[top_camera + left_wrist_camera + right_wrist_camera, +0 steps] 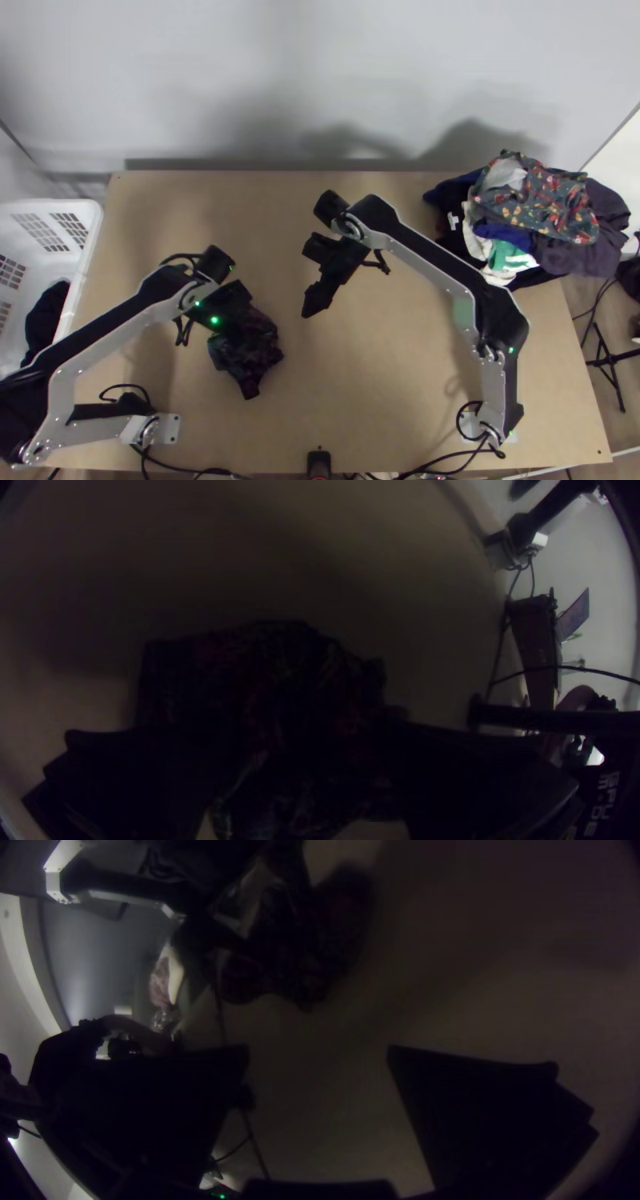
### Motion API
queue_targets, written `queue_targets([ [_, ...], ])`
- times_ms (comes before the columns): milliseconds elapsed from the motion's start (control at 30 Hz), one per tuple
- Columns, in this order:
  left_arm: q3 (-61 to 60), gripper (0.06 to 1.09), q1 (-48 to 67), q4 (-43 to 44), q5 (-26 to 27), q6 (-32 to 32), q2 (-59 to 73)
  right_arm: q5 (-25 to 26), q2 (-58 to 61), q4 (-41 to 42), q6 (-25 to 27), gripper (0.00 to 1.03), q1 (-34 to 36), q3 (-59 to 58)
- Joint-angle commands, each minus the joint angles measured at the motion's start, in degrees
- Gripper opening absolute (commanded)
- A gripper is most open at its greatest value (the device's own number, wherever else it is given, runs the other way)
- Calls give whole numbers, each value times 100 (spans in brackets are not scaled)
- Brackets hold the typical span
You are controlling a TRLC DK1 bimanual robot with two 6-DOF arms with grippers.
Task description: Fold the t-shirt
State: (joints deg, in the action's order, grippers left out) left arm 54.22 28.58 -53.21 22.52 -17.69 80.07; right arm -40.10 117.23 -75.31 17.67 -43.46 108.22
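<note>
Wrist views: left gripper's (230,300) fingers (133,773), wide apart, straddle bunched t-shirt (267,687); right gripper's (314,310) spread wide, empty.

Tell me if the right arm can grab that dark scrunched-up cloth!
Probably yes. The right claw is open, and only bare table seems to lie between it and the cloth. But the left claw is right at the cloth, so it could get in the way.
</note>
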Motion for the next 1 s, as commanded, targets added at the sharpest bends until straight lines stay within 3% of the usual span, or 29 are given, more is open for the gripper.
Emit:
queue_targets([
  [0, -482, 104, 34, -418, -380, -24, 228, 2, -148, 16, 96, 96, 31, -276],
  [300, 212, 104, -757, -1947, -442, -577, -915, 2, -69, 34, 175, 96, -57, -469],
  [533, 423, 104, -1074, -1666, -424, -551, -1020, -33, 327, 183, 166, 96, -303, -320],
  [700, 379, 104, -1346, -1684, -468, -533, -1213, -288, 881, 218, 140, 99, -497, 296],
  [833, 318, 104, -1610, -2273, -407, -841, -1556, -446, 1355, 227, 131, 99, -593, 1034],
  [967, 291, 104, -1619, -2615, -292, -920, -1846, -983, 1839, 218, -44, 99, -593, 1693],
])
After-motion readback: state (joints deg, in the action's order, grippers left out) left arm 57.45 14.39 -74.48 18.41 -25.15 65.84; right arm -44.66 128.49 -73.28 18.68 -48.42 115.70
